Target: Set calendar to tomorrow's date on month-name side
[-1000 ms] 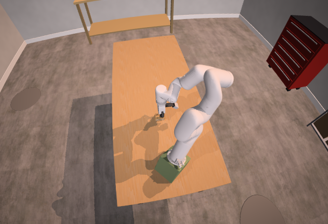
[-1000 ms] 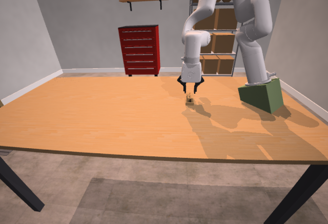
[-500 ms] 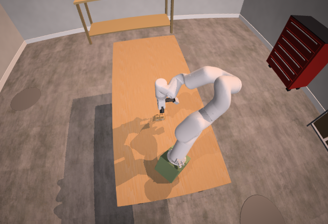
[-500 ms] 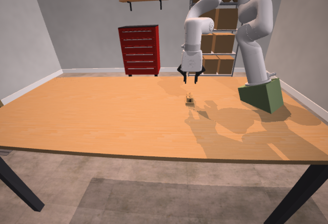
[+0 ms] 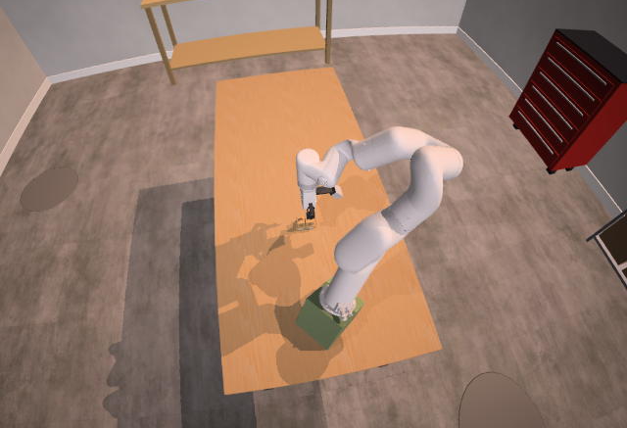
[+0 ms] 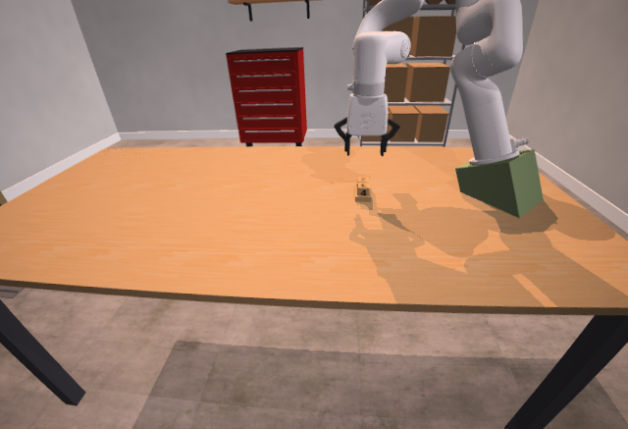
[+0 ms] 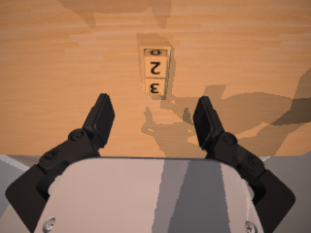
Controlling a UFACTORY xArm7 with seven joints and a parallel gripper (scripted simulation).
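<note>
The small wooden calendar (image 5: pixel 302 224) (image 6: pixel 363 191) (image 7: pixel 155 73) stands on the table (image 6: pixel 202 211) beside the arm's shadow. In the wrist view its cubes show 0, 2 and 3 in one column, upside down to this view. The 2 face (image 7: pixel 155 68) looks larger than the 3 face (image 7: pixel 155 88), and the 0 (image 7: pixel 155 50) is squashed at the far end. I cannot tell how the cubes sit in the tray. My gripper (image 5: pixel 310 212) (image 6: pixel 365 151) (image 7: pixel 154 105) hangs above the calendar, fully open and empty, clear of it.
The arm's green base (image 5: pixel 323 319) (image 6: pixel 499 186) stands on the table to the right of the calendar in the exterior view. A red drawer cabinet (image 6: pixel 266 94) (image 5: pixel 572 99), a wooden shelf table (image 5: pixel 237 13) and a box rack (image 6: pixel 421 80) stand on the floor, away from the table.
</note>
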